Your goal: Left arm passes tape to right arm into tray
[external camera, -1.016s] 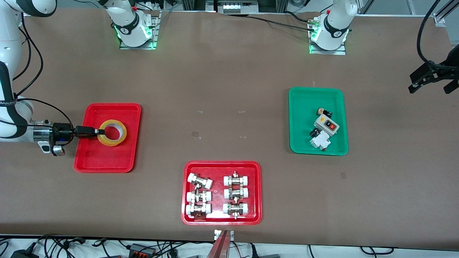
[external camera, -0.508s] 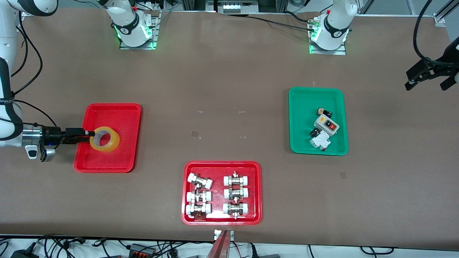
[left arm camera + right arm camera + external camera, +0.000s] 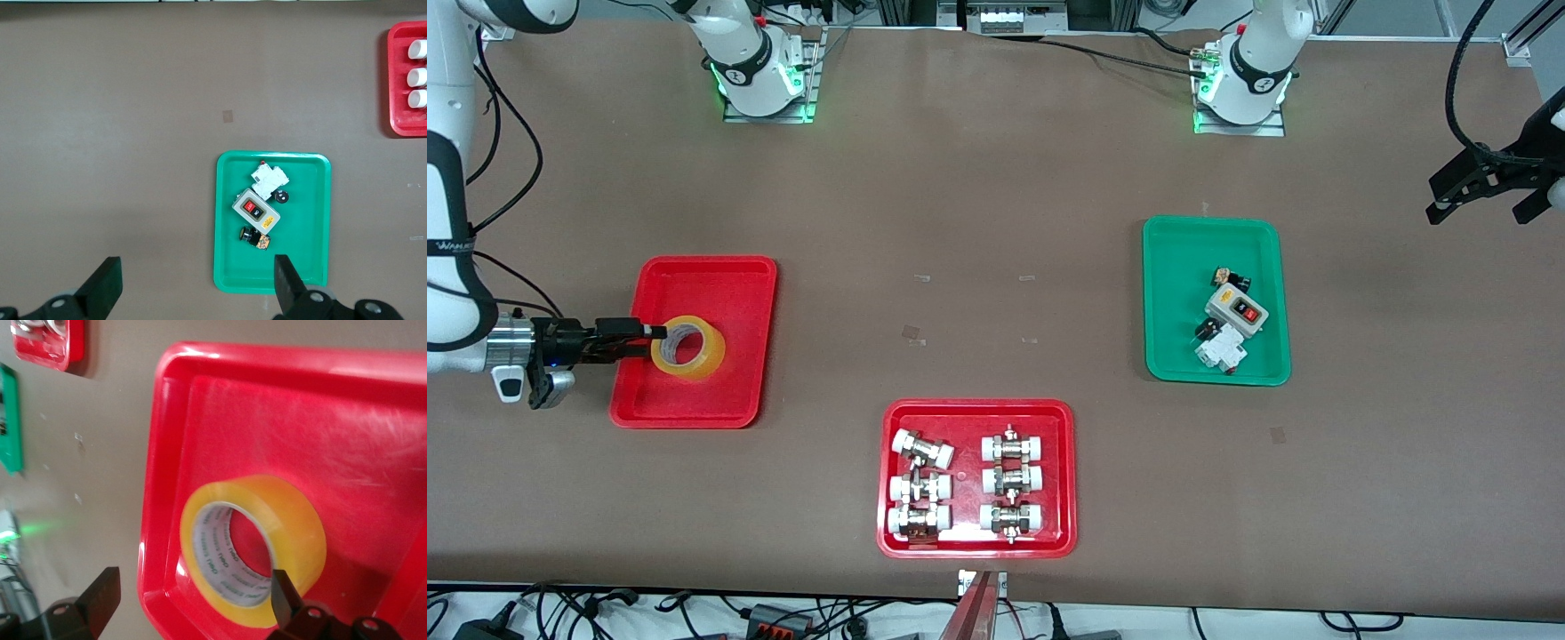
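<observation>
The yellow tape [image 3: 710,349] rests tilted in the plain red tray [image 3: 720,289] at the right arm's end of the table. My right gripper [image 3: 653,340] hangs low over the tray's edge, open. In the right wrist view the tape [image 3: 293,520] lies free on the tray [image 3: 280,420], with one finger [image 3: 281,600] in front of its rim and the other over the table outside the tray. The left gripper [image 3: 1478,212] waits open and empty, high over the left arm's end of the table. Its wrist view shows the left gripper [image 3: 193,290] with nothing between its fingers.
A green tray [image 3: 1178,356] holding a switch box and small electrical parts sits toward the left arm's end, and appears as the green tray [image 3: 307,267] in the left wrist view. A red tray [image 3: 976,405] of white-capped metal fittings lies nearest the front camera.
The right gripper has opened and let go of the tape, which has settled in the red tray. The right arm has drawn back slightly toward its end of the table. The left gripper shifted a little.
</observation>
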You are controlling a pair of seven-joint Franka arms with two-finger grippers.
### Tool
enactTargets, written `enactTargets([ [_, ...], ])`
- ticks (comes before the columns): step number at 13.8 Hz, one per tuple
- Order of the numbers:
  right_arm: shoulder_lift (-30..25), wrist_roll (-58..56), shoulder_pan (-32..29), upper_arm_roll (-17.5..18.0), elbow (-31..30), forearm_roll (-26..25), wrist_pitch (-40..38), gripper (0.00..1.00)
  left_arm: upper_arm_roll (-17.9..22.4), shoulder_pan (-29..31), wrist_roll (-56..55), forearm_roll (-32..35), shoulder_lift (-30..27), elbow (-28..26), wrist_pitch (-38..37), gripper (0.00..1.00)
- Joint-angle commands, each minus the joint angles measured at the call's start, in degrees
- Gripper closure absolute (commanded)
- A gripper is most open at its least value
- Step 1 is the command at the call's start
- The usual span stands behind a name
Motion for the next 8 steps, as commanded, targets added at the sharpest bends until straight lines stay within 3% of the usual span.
enactTargets([
  [1,-7.6,9.5,5.2,-0.1,-0.5,-8.8,0.8,0.00,-0.2,0.3,-0.4,0.5,0.4,0.9,-1.5,0.00],
  [4,-10.3,22.0,10.6,0.1,2.9,-19.5,0.3,0.00,0.2,0.3,-0.3,0.5,0.4,0.9,-3.5,0.00],
  [8,-12.5,35.9,14.9,0.2,6.7,-24.9,-1.8,0.00,0.2,0.3,-0.2,0.4,0.4,1.5,-4.3,0.00],
])
